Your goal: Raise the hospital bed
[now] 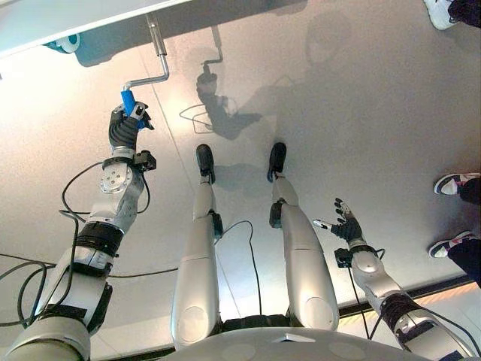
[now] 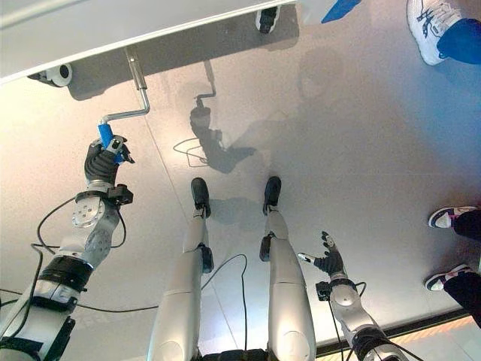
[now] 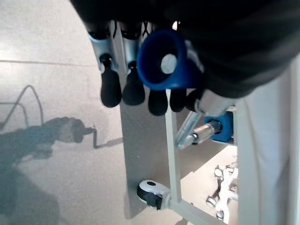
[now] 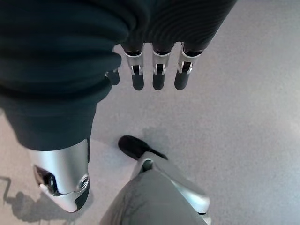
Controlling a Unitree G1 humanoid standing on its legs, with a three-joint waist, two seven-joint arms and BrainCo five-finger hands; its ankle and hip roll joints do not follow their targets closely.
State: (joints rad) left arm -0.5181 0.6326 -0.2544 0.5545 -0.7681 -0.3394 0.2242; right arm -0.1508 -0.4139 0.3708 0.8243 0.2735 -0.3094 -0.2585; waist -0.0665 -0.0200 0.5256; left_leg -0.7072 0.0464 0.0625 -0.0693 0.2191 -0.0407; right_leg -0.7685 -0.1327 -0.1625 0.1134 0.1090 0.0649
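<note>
The hospital bed's white frame edge (image 1: 68, 19) runs along the top left. A silver crank (image 1: 156, 56) hangs out from under it and ends in a blue grip (image 1: 128, 101). My left hand (image 1: 125, 126) is shut on that blue grip (image 3: 164, 58), fingers curled round it, as the left wrist view shows from close. My right hand (image 1: 346, 224) hangs low at the right, open, fingers (image 4: 157, 77) relaxed over bare floor, holding nothing.
A bed castor (image 3: 151, 193) and frame tubing (image 3: 172, 154) stand under the bed near the crank; another castor (image 2: 56, 74) shows at the bed's edge. A person's shoes (image 1: 453, 183) stand at the right, another shoe (image 2: 428, 30) at the top right.
</note>
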